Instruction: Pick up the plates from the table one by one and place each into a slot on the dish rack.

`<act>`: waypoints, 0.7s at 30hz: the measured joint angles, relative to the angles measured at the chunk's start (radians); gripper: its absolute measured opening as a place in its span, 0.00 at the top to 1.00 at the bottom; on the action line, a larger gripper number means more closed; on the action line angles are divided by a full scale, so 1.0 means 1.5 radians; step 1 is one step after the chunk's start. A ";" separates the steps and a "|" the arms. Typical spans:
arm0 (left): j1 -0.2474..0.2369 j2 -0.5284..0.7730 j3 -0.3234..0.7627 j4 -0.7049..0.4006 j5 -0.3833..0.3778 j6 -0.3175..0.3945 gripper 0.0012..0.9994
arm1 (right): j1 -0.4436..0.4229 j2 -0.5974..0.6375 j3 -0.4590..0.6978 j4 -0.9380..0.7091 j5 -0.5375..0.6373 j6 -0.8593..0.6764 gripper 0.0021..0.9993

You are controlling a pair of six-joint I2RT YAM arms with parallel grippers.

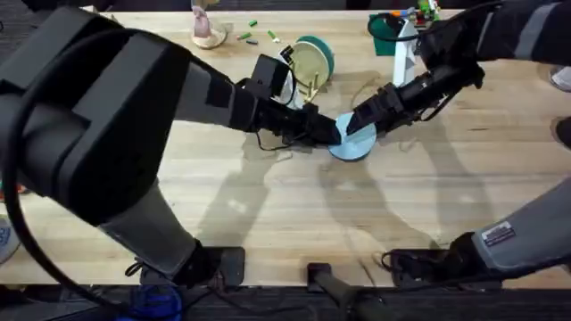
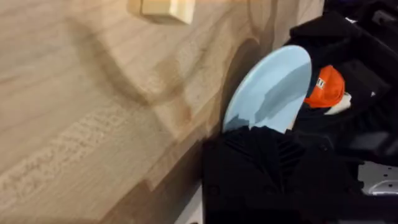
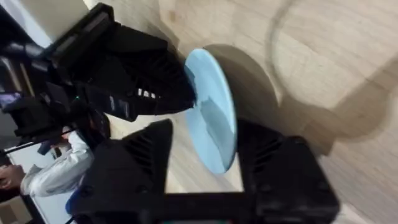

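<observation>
Two grippers meet at the pale blue plate (image 1: 354, 142) near the middle of the table (image 1: 268, 205). I see the left gripper (image 1: 332, 134) reaching in from the rack side and the right gripper (image 1: 357, 120) coming from the far right, one at the plate's left edge, the other at its upper right.

In the right wrist view the pale blue plate (image 3: 212, 118) stands edge-on between that gripper's two black fingers (image 3: 140, 155), one on either face. They do not press on it yet. The left gripper (image 3: 180, 93) shows there clamped on the plate's far rim.

In the left wrist view the pale blue plate (image 2: 270, 90) rises tilted out of the left gripper's black fingers (image 2: 261, 155), which grasp its lower edge. Behind the plate sits the right gripper's dark body with an orange part (image 2: 329, 87).

I note the dish rack (image 1: 308, 85) at the far middle of the table. It holds the cream plate (image 1: 308, 64) and the teal plate (image 1: 323, 52) upright, the teal one behind the cream.
</observation>
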 joint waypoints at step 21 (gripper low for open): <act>0.003 -0.002 0.000 -0.003 0.007 -0.001 0.96 | -0.009 -0.003 0.002 -0.013 -0.005 -0.001 0.97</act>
